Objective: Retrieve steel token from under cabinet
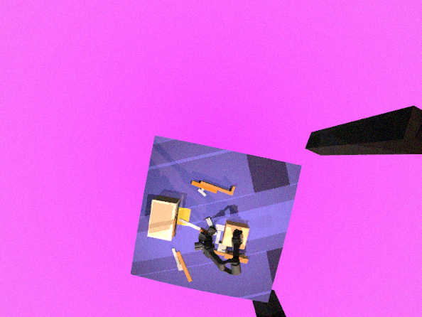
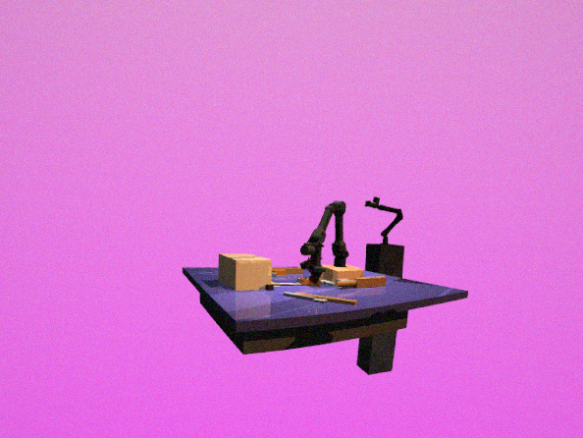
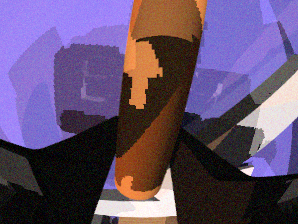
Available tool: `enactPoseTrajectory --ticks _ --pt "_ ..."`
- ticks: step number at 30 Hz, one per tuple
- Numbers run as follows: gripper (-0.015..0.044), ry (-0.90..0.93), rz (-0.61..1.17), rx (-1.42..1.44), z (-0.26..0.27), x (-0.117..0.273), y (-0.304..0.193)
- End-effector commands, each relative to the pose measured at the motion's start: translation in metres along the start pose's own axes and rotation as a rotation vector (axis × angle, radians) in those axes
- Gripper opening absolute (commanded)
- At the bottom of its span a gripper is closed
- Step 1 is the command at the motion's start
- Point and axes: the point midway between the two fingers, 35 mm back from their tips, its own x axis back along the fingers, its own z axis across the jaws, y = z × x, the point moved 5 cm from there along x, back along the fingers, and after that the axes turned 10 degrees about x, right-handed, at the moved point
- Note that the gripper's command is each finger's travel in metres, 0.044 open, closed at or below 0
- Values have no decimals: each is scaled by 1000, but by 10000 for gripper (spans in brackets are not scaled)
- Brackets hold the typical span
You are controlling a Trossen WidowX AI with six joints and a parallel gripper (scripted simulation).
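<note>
The beige cabinet (image 1: 163,218) (image 2: 245,272) stands at one side of the table. The yellow marked area (image 1: 185,213) lies against its front. My gripper (image 1: 203,232) (image 2: 310,281) (image 3: 145,127) is low over the table, shut on the orange handle of a tool. The tool's pale shaft (image 1: 192,225) (image 2: 287,284) runs from the gripper across the marked area's edge to the cabinet front. A small dark block (image 2: 269,287) shows at the shaft's far end by the cabinet; whether it is part of the tool is unclear. The token cannot be made out in any view.
Orange pieces (image 1: 209,187) and a small white piece (image 1: 202,192) lie on one side of the table. A thin orange bar (image 1: 185,266) and a pale bar (image 1: 176,259) lie on the other. A beige block (image 2: 344,273) under the arm's base has orange and white pieces around it.
</note>
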Motion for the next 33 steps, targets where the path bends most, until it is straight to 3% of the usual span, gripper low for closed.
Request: enactPoseTrajectory --ticks 1,33 --pt "0 -4 6 -28 0 0 0" --pt "0 -17 18 -276 1 1 2"
